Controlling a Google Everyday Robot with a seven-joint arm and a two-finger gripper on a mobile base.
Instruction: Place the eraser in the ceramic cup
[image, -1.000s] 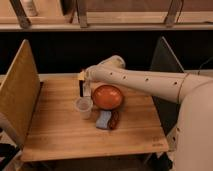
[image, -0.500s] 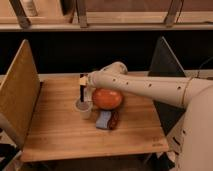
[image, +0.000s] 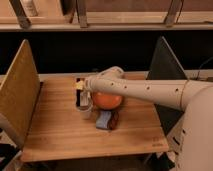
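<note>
My gripper (image: 81, 95) hangs at the end of the pale arm that reaches in from the right, directly over the ceramic cup (image: 85, 113), a small off-white cup left of centre on the wooden table. It is shut on the eraser (image: 83, 101), a flat block held upright, dark with a pale face. The eraser's lower end is at the cup's mouth. The gripper hides only the top of the eraser.
A reddish-brown bowl (image: 107, 100) sits just right of the cup, partly under the arm. A blue pad (image: 103, 120) and a dark object (image: 114, 120) lie in front of the bowl. Upright panels stand at the left (image: 20, 95) and right (image: 167, 65) of the table (image: 55, 135).
The gripper has come down from above the cup to the cup's mouth, at about an even pace. The cup, bowl and blue pad have not moved.
</note>
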